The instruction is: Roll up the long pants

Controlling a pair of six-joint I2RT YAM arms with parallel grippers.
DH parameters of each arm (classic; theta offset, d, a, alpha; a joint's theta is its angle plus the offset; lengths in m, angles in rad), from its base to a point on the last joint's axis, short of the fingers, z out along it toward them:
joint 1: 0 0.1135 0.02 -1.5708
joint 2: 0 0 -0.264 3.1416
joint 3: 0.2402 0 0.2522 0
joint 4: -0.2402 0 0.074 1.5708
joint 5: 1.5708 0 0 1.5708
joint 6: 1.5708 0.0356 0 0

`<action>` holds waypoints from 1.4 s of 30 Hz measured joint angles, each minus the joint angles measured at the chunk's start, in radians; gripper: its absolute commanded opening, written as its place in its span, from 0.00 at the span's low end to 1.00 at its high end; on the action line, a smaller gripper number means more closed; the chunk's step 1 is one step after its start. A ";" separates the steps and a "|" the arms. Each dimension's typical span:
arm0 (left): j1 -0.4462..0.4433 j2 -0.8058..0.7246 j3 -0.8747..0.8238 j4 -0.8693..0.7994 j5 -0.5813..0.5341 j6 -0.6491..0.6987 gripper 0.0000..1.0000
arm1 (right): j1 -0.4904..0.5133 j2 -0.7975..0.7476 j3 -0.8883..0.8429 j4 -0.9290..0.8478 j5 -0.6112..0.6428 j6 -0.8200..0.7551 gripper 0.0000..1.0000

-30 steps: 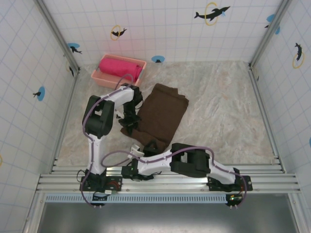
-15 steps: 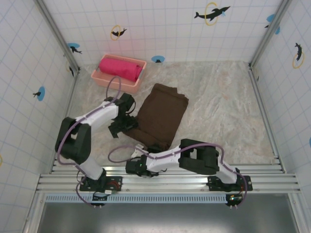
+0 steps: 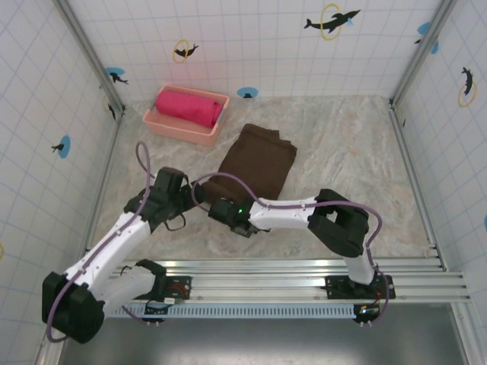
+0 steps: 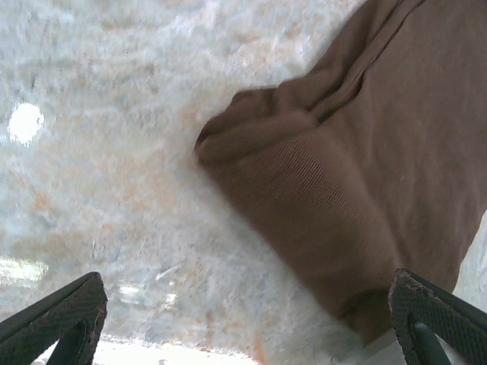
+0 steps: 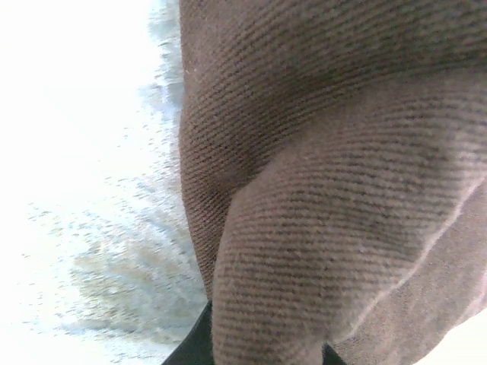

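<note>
Well, right pincer (image 3: 219,207) clamps the long pants (image 3: 259,161) low, likely pinning the fold. Nearby, left pincer (image 4: 246,315) gapes empty.

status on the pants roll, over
Left end effector open, gripping nothing, beside the long pants. Right end effector shut on their near edge. Pink basket far left, out of the way.

seen from above, the right gripper (image 3: 222,210) covers the near end of the long pants (image 3: 259,163). in its wrist view the fabric buries its tips, and the table (image 5: 68,152) is washed out white. the left gripper (image 4: 245,293) has its 2 fingers (image 4: 61,319) cut off at the bottom edge; the pants run off the right edge.
</note>
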 measured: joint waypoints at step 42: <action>0.000 0.507 -0.463 1.428 0.067 -0.421 0.95 | -0.190 0.012 0.088 -0.036 -0.510 -0.117 0.00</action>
